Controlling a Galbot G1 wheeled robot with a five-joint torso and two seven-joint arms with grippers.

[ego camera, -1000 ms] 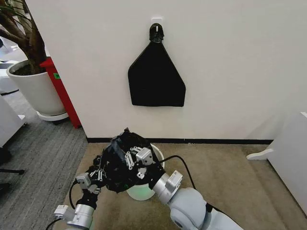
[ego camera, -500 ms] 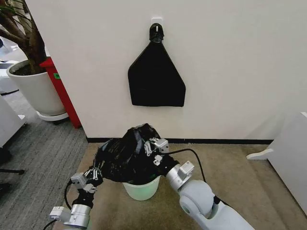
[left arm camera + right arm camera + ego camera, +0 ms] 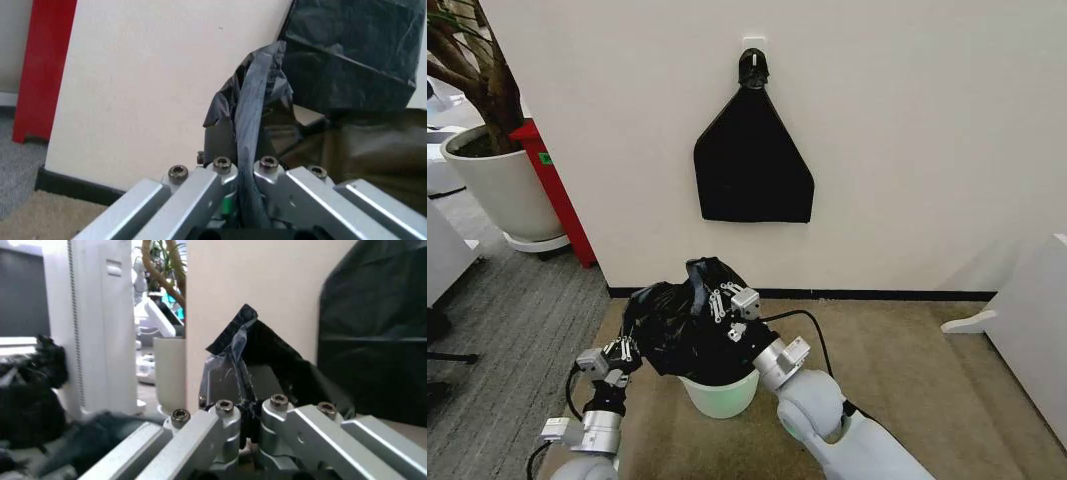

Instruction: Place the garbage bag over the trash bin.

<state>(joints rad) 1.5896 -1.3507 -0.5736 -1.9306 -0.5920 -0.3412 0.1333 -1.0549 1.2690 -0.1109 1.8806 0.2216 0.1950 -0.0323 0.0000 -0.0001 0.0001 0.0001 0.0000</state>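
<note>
Down low at 7 o'clock in the head view, left gripper (image 3: 624, 349) has its jaws pinching the left edge of the garbage bag (image 3: 682, 325); left wrist view confirms, a twisted strip of black plastic (image 3: 252, 125) clamped between the metal fingers (image 3: 220, 172). Right gripper (image 3: 723, 305) sits higher, just past centre toward 6 o'clock, jaws pressed together on a fold of the bag near its top; right wrist view shows crinkled plastic (image 3: 243, 357) squeezed between the fingers (image 3: 227, 415). Bag is stretched between the two grippers, bunched up and draped on top of the trash bin (image 3: 720, 394), covering the rim; cream lower wall of the bin pokes out below the bag. Bin stands on the beige carpet (image 3: 897, 380) close to the wall (image 3: 907, 120). Farther back, at 12 o'clock, flat black triangular sheet (image 3: 752, 160) hangs on the wall from a hook (image 3: 753, 66). At 10 o'clock, big white plant pot (image 3: 497, 185) with a tree, red panel (image 3: 552, 185) just beside it
</note>
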